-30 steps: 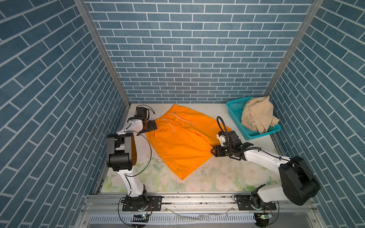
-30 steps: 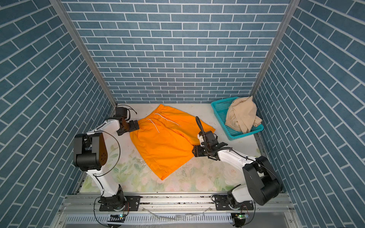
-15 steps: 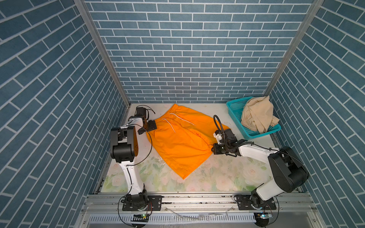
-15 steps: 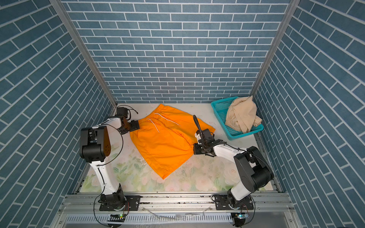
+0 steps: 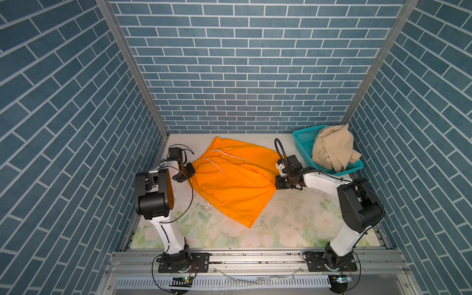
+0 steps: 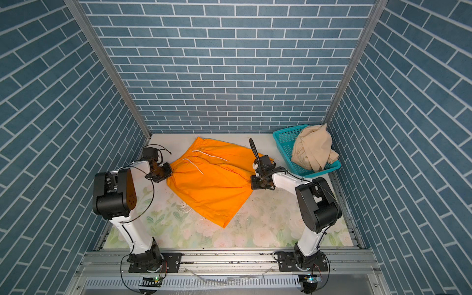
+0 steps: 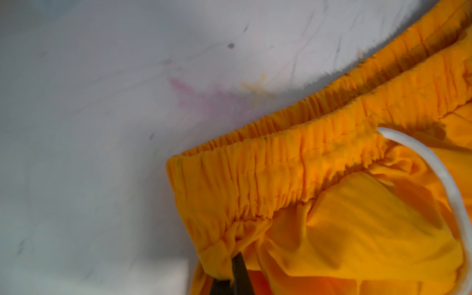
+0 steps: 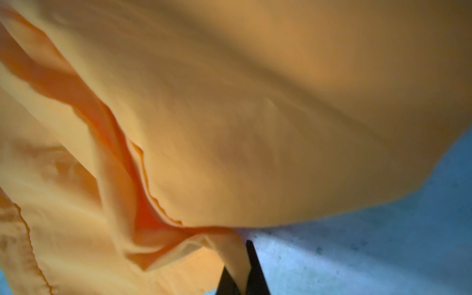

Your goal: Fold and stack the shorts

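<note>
The orange shorts (image 5: 235, 184) (image 6: 212, 186) lie spread on the floral table, waistband toward the back left, white drawstrings on top. My left gripper (image 5: 190, 172) (image 6: 168, 173) is shut on the orange shorts at the waistband's near corner; the left wrist view shows the cloth (image 7: 281, 178) pinched between the dark fingertips (image 7: 240, 270). My right gripper (image 5: 277, 182) (image 6: 252, 185) is shut on the orange shorts at the leg hem on the right; the fabric (image 8: 229, 115) runs between its fingers (image 8: 251, 268). The beige shorts (image 5: 332, 148) (image 6: 313, 150) sit crumpled in the basket.
A teal perforated basket (image 5: 302, 138) (image 6: 282, 139) stands at the back right corner against the brick wall. The floral tablecloth (image 5: 293, 222) covers the table in front of the shorts. Blue brick walls close in on three sides.
Both grippers have closed on the orange shorts, the left at the waistband corner and the right at the leg hem. The cloth now bunches and pulls taut between them.
</note>
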Tool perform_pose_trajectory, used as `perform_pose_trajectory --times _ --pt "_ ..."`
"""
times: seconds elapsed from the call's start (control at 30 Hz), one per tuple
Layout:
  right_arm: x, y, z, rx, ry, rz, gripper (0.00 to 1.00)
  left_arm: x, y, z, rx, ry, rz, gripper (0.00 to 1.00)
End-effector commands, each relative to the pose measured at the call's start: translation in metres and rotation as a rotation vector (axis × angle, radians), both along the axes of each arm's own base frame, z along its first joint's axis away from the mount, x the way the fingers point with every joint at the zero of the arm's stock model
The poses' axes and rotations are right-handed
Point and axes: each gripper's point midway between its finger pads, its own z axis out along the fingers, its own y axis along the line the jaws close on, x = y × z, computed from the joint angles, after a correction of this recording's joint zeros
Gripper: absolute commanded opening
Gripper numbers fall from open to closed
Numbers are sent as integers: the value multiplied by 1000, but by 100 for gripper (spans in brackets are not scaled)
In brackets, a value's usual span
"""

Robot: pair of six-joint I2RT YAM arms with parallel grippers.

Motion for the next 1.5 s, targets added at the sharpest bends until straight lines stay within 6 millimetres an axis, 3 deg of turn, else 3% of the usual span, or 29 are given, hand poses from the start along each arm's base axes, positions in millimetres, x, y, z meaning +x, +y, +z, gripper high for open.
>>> perform_pose_trajectory --times 0.0,0.07,0.1,0.17,0.23,0.3,0.33,0.53,0.77,0.9,1.07,1.2,1.3,1.4,1.47 --pt "-8 -13 0 -77 20 62 23 -42 4 2 22 84 63 0" --pt "-20 -15 10 -83 13 90 33 -54 -2 10 1 67 69 6" --pt "-29 -17 17 -91 1 104 37 -59 -6 14 -21 51 70 18" --pt "-49 -21 31 -112 -28 135 43 -65 -12 24 -43 20 70 49" --pt "-74 -24 46 -138 -64 176 47 -68 -11 35 -31 -4 69 87" --pt "-102 -15 57 -123 -101 250 49 -70 -3 43 20 -9 73 99" --pt "-116 -8 62 -106 -131 288 52 -70 1 46 45 -7 73 100" --pt "-184 45 73 -98 -316 551 65 -46 11 41 48 -17 67 100" --pt "-214 93 44 -229 -342 730 66 -28 7 30 2 -31 55 98" --pt "-222 112 21 -255 -330 793 65 -30 6 20 1 -6 45 82" --pt "-231 116 -7 -308 -293 847 61 -33 8 13 19 31 34 58" --pt "-235 113 -24 -372 -278 881 47 -36 16 12 63 59 31 40" --pt "-233 104 -29 -418 -274 880 25 -39 20 13 92 74 31 29" --pt "-231 100 -16 -401 -301 859 3 -41 25 18 124 88 34 11" --pt "-232 96 -1 -395 -323 851 0 -45 31 25 157 103 40 4"
